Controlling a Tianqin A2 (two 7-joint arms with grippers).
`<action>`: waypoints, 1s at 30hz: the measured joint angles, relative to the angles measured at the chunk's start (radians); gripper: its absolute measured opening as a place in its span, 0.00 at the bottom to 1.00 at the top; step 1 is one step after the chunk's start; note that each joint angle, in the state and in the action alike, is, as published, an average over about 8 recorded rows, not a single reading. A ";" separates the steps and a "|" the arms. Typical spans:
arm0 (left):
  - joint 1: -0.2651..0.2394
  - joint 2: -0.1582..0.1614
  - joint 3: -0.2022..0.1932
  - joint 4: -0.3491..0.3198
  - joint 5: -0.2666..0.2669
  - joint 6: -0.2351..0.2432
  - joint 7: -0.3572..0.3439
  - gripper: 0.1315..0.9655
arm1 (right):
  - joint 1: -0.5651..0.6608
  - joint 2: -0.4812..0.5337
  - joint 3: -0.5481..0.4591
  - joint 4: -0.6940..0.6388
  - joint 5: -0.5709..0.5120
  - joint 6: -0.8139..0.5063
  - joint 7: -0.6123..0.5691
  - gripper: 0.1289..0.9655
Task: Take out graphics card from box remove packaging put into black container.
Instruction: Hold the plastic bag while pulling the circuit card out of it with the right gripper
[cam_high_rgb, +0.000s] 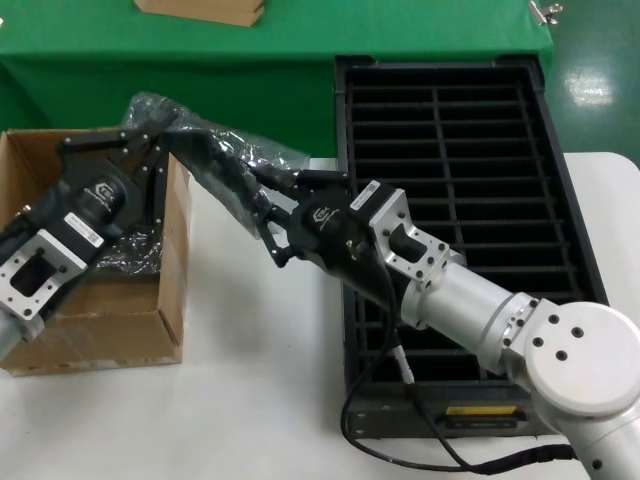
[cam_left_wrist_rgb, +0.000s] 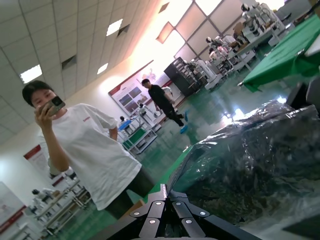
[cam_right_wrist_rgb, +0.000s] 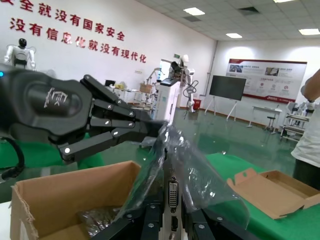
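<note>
The graphics card (cam_high_rgb: 218, 168) hangs in the air between my two grippers, still partly inside the crinkly packaging (cam_high_rgb: 165, 108), just right of the brown box (cam_high_rgb: 120, 325). My left gripper (cam_high_rgb: 163, 138) is above the box, shut on the far edge of the packaging (cam_left_wrist_rgb: 250, 170). My right gripper (cam_high_rgb: 264, 203) is shut on the card's silver bracket end (cam_right_wrist_rgb: 173, 192), where the bag's mouth (cam_right_wrist_rgb: 200, 180) lies open around my fingers. The black container (cam_high_rgb: 560, 150) with its slot dividers stands to the right, under my right arm.
A flat cardboard piece (cam_high_rgb: 205, 10) lies on the green cloth at the back. More crinkly plastic (cam_high_rgb: 125, 250) lies in the box. The white table (cam_high_rgb: 260, 390) lies between box and container. A black cable (cam_high_rgb: 385, 420) hangs off my right arm.
</note>
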 joint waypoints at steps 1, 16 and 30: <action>-0.002 0.006 -0.005 0.008 -0.003 0.005 0.019 0.01 | 0.000 0.002 0.000 0.005 -0.008 0.002 0.009 0.07; -0.040 0.068 -0.081 0.100 -0.039 0.032 0.207 0.01 | 0.005 0.020 0.004 0.050 -0.135 0.003 0.127 0.07; -0.121 0.098 -0.165 0.248 -0.075 0.042 0.327 0.01 | -0.013 0.029 0.075 0.170 -0.412 -0.110 0.338 0.07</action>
